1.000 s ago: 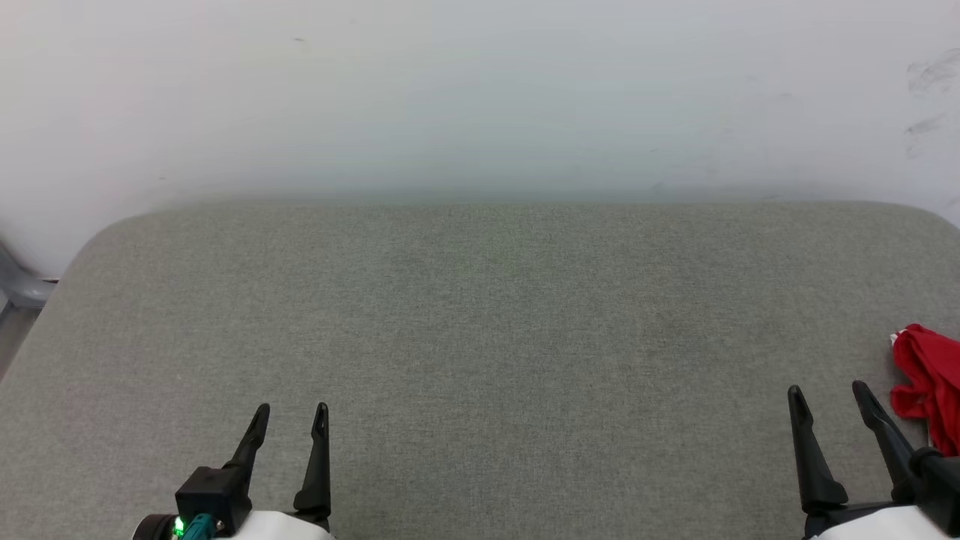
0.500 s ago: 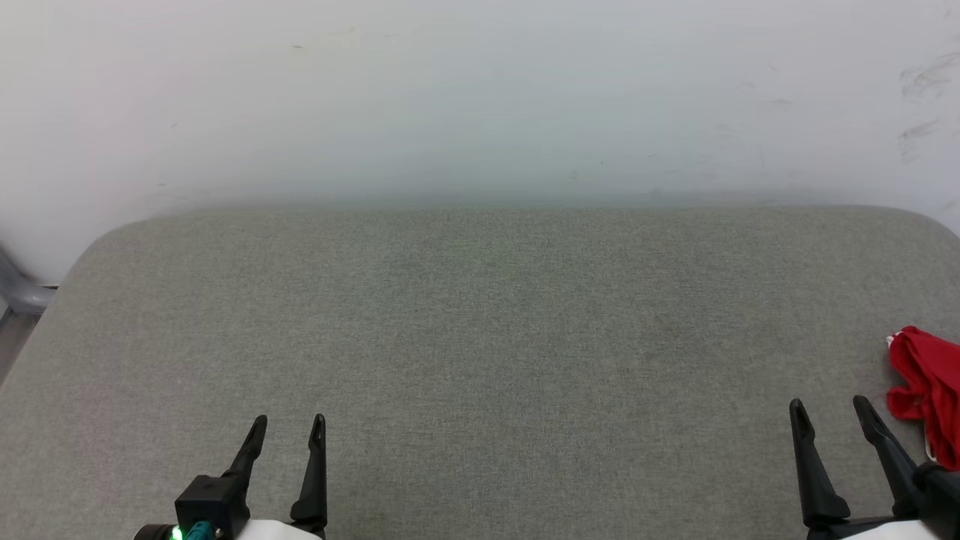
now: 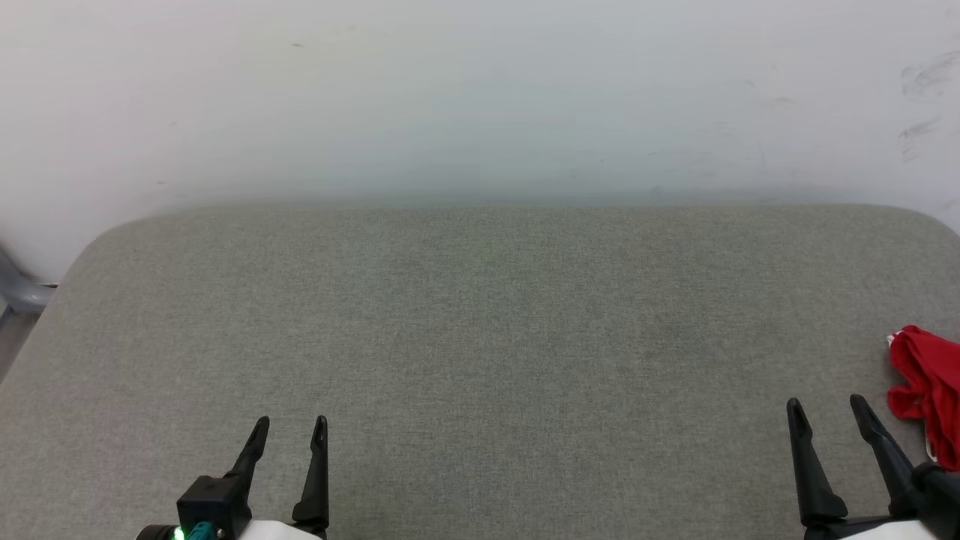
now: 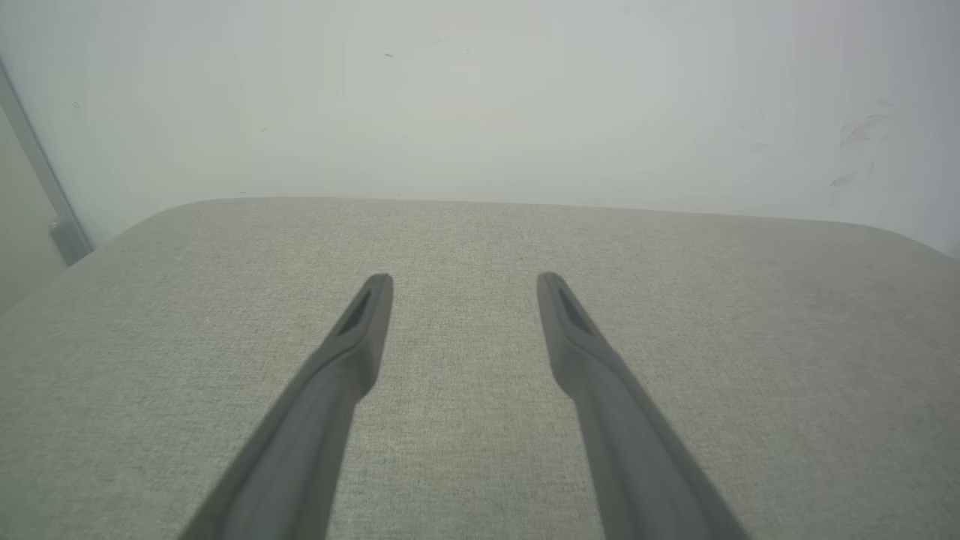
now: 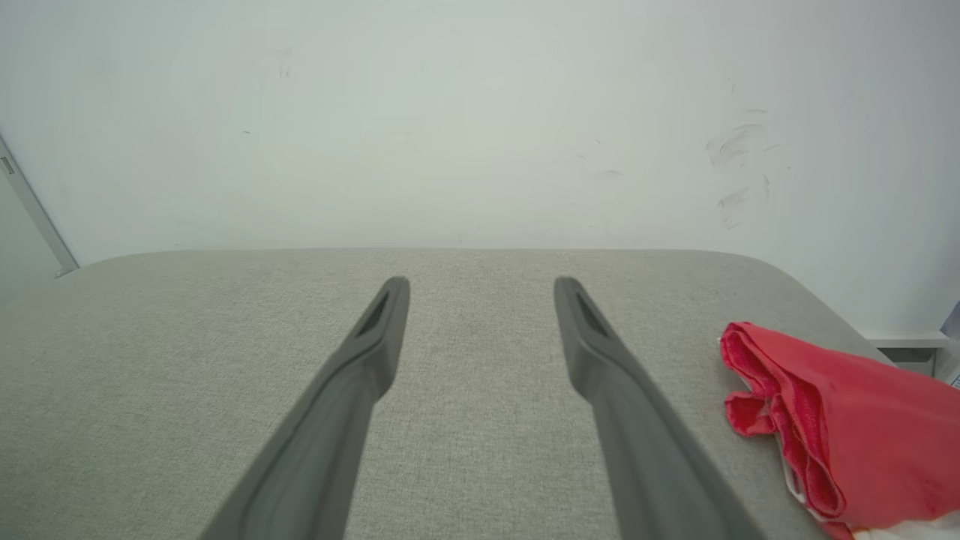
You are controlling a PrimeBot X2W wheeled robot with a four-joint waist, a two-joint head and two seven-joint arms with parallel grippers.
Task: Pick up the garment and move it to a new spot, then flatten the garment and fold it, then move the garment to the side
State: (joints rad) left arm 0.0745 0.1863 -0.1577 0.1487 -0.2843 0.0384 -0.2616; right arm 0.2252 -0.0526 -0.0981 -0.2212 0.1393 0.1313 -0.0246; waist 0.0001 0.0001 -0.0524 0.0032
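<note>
1. Red fabric of the garment (image 3: 926,382) is lying folded in layers at the counter's (image 3: 480,315) right edge, with a strip of white showing at its near end.
2. Left hand (image 3: 292,420) is hovering over the counter's near left portion, fingers spread wide, gripping nothing.
3. Right hand (image 3: 825,400) is hovering over the counter's near right portion, fingers spread wide, gripping nothing; the garment is sitting just beside it toward the counter's right edge, not touching.
4. Pale wall (image 3: 480,97) is standing behind the counter's far edge.
</note>
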